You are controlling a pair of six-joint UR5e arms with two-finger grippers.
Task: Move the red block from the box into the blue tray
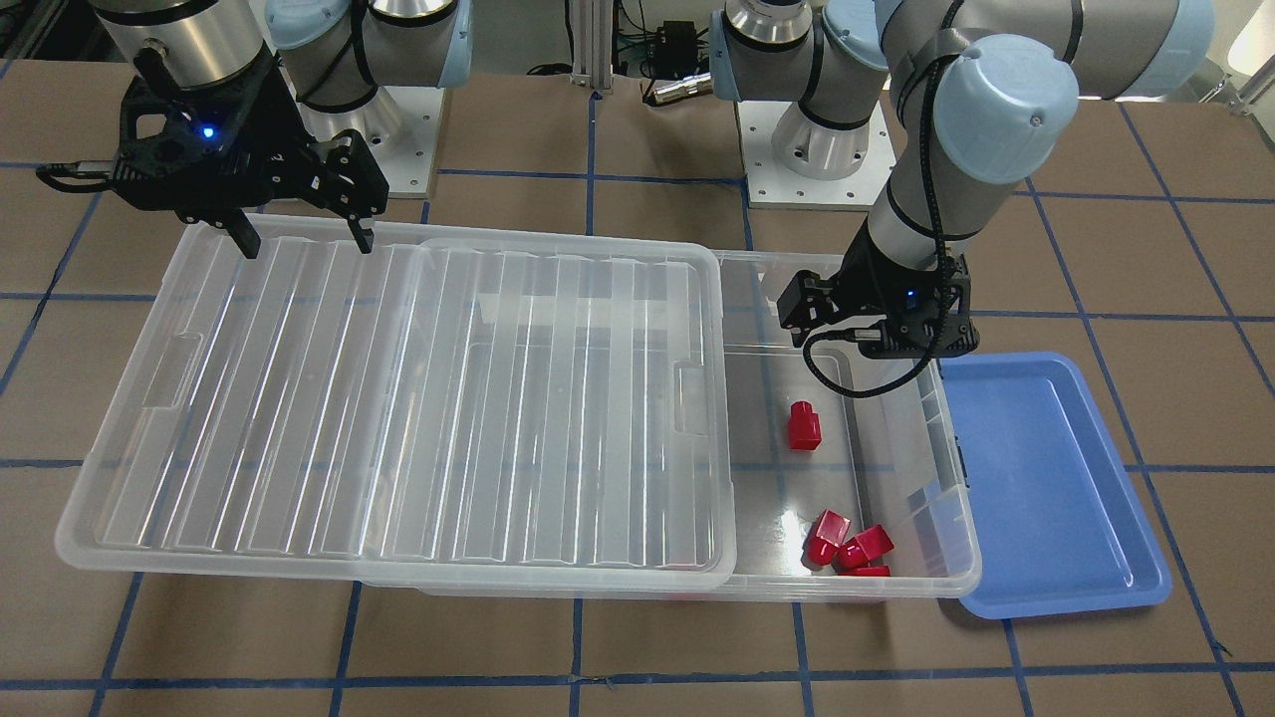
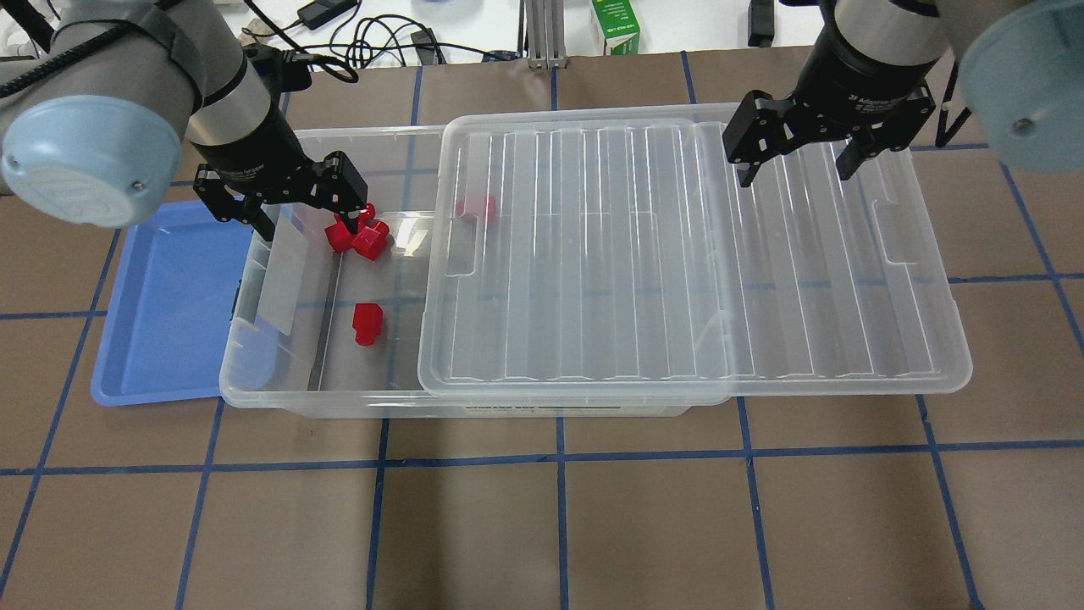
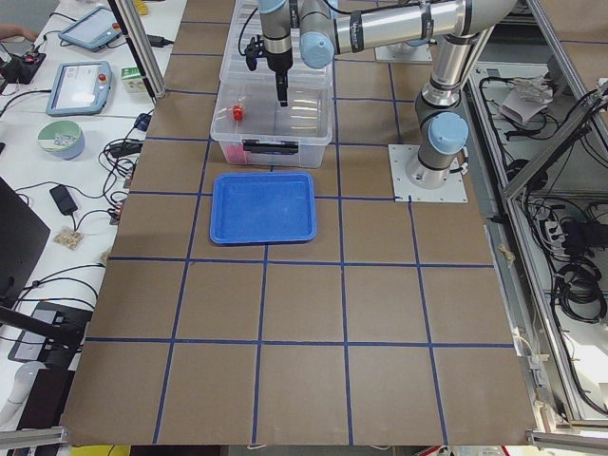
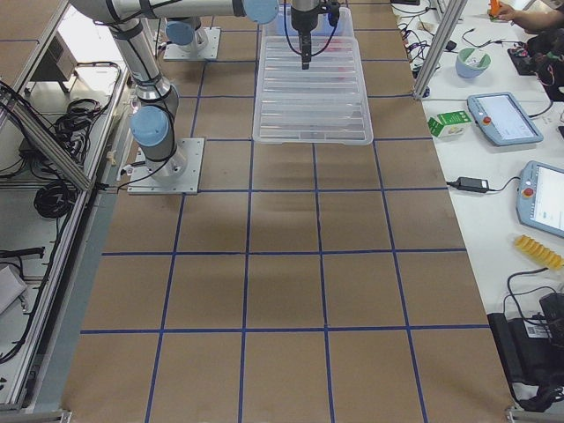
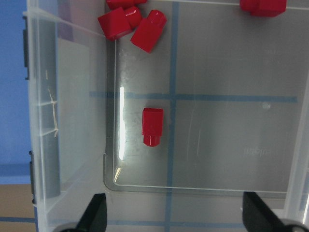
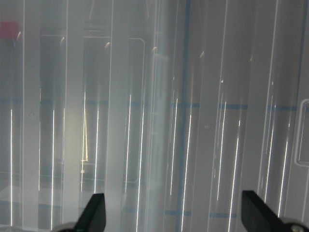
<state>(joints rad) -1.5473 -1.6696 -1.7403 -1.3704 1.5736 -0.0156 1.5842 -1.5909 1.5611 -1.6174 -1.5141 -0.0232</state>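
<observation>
table (image 2: 542,525) brown, blue tape grid (image 2: 559,457) | left tool (image 2: 315,219) wide; right tool (image 2: 796,169) wide | tablets (image 4: 504,117) on side bench (image 4: 480,159)

A robotics lab: robot arms (image 1: 956,149) bolted to a tape-gridded desk (image 4: 282,291), with teach pendants (image 4: 504,117) and loose cables (image 4: 53,189) alongside.
</observation>
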